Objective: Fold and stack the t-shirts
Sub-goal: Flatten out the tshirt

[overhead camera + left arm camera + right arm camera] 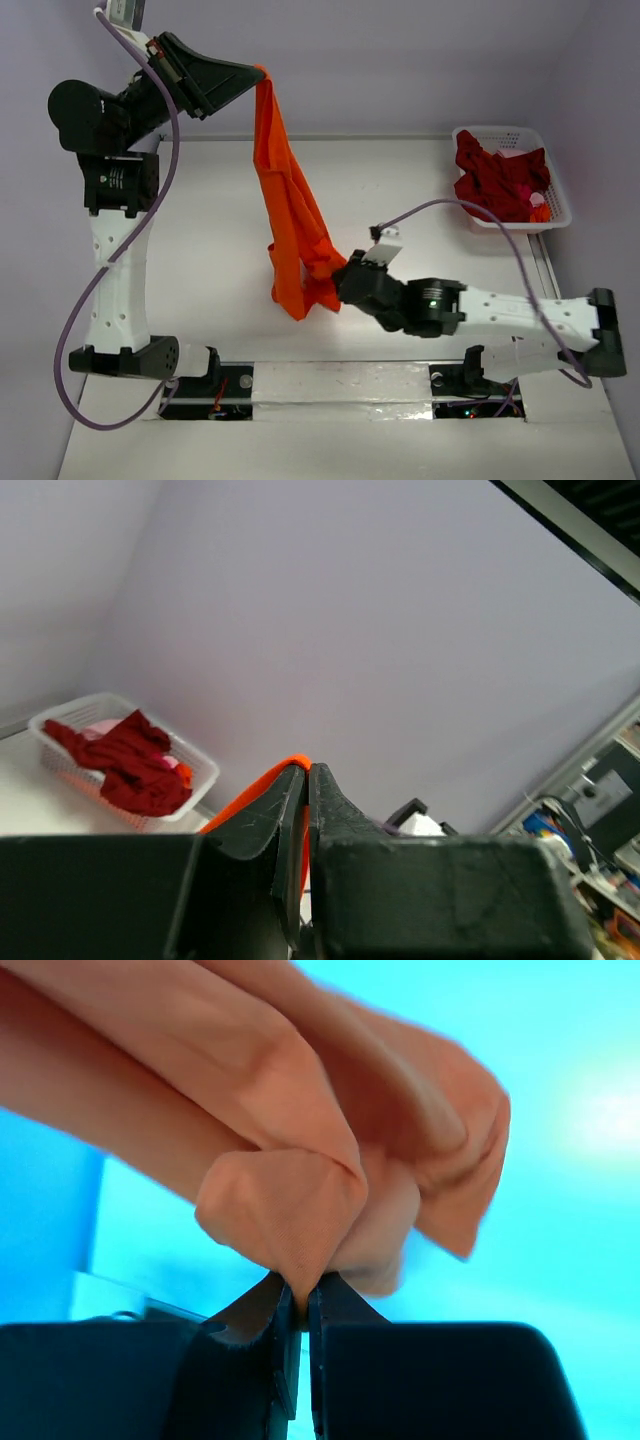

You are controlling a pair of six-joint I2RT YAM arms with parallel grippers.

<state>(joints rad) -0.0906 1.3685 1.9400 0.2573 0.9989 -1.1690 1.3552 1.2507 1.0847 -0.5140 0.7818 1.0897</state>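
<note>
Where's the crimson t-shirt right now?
In the top view, the crimson t-shirt lies bunched in the white basket at the far right corner of the table.

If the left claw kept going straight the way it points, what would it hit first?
Probably the bare wall, past the orange shirt the left claw pinches; the basket lies off to one side.
</note>
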